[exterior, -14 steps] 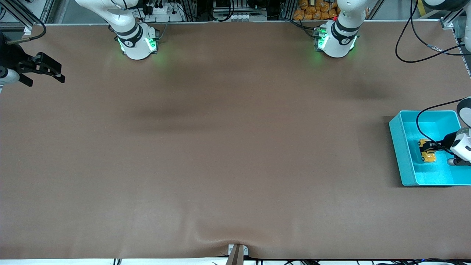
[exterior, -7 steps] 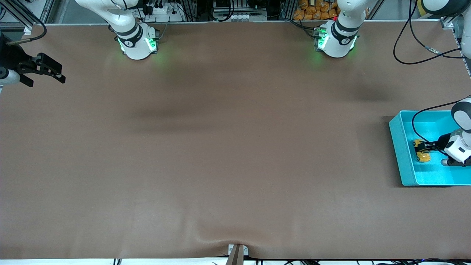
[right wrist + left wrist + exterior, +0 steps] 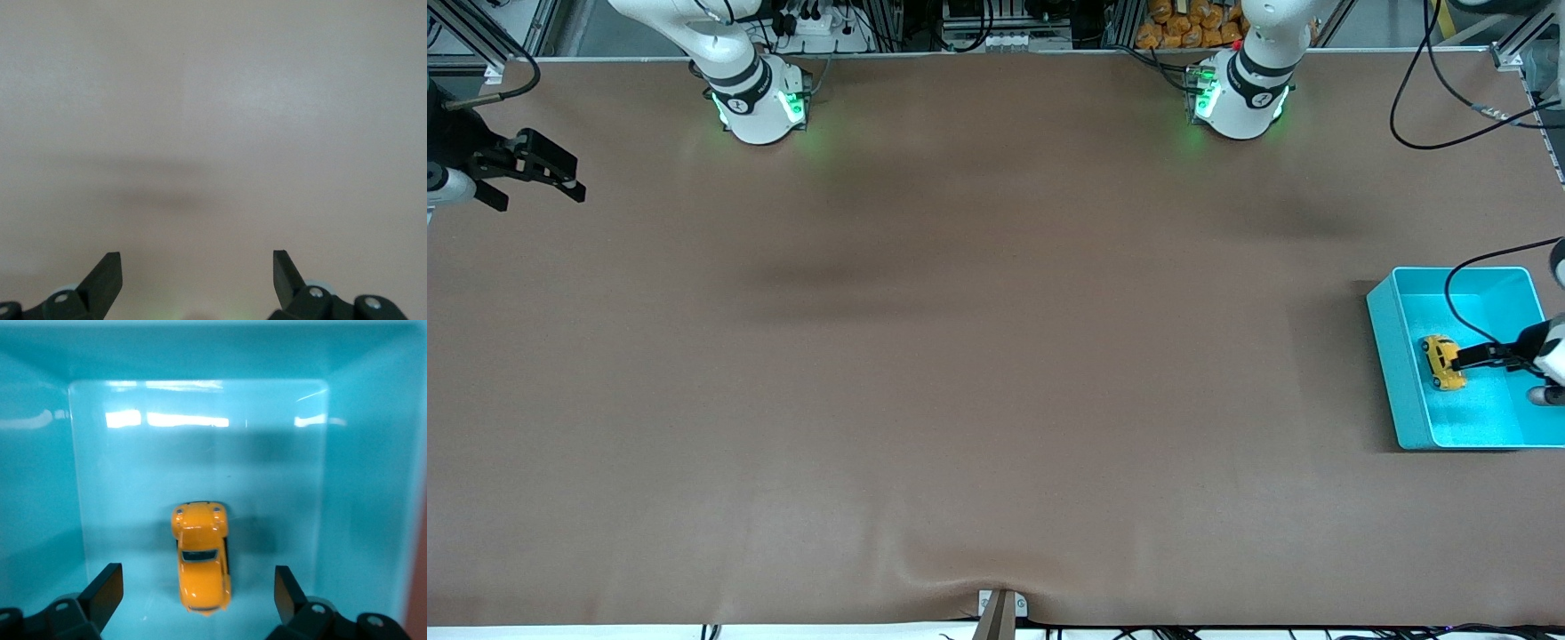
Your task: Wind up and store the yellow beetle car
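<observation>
The yellow beetle car (image 3: 1443,362) rests on its wheels on the floor of the cyan bin (image 3: 1385,356), free of any grip. My left gripper (image 3: 1465,359) hovers just above it, open. In the left wrist view the car (image 3: 202,563) lies between the two spread fingers (image 3: 107,587), touching neither, with the bin's walls (image 3: 33,487) all around. My right gripper (image 3: 538,188) waits open over the table at the right arm's end, nothing between its fingers (image 3: 107,273).
The bin stands at the left arm's end of the brown table (image 3: 996,356). Black cables (image 3: 1458,293) loop over the bin from the left arm. Both arm bases (image 3: 760,102) stand along the table's back edge.
The left gripper opened and let go of the car, then drew back a little toward the left arm's end. The car now sits on the bin floor. The right arm stayed still.
</observation>
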